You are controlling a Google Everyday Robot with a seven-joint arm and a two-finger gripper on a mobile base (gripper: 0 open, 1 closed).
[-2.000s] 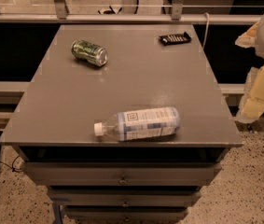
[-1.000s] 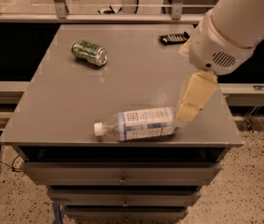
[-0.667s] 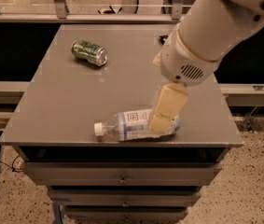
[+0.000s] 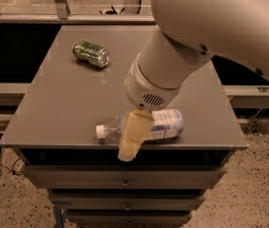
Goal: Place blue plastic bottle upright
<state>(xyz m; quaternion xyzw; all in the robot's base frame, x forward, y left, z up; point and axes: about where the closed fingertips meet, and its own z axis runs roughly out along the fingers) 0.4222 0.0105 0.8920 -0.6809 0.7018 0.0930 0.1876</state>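
Bottle position: the blue plastic bottle (image 4: 166,125) lies on its side on the grey table (image 4: 72,103), close to and roughly parallel with the front edge. Long axis runs left-right across the view. The white cap (image 4: 100,131) points left and the base points right, slightly farther from the edge than the cap.

Gripper position: the gripper (image 4: 129,146) hangs from the arm's wrist (image 4: 148,91) directly in front of the bottle as seen here. It crosses the bottle between the shoulder and the label, and its tip reaches past the table's front edge in the view. Its length runs nearly at right angles to the bottle's axis.

Gripper state: cannot tell how far it is open, nor whether it has hold of the bottle; contact is not resolvable from this angle.

Judgement: the crosswise alignment suits a grasp around the body. Standing the bottle up would then call for swinging the cap end upward, with the base as the resting face.

Other item: a green drink can (image 4: 91,53) lies on its side at the far left, well apart.
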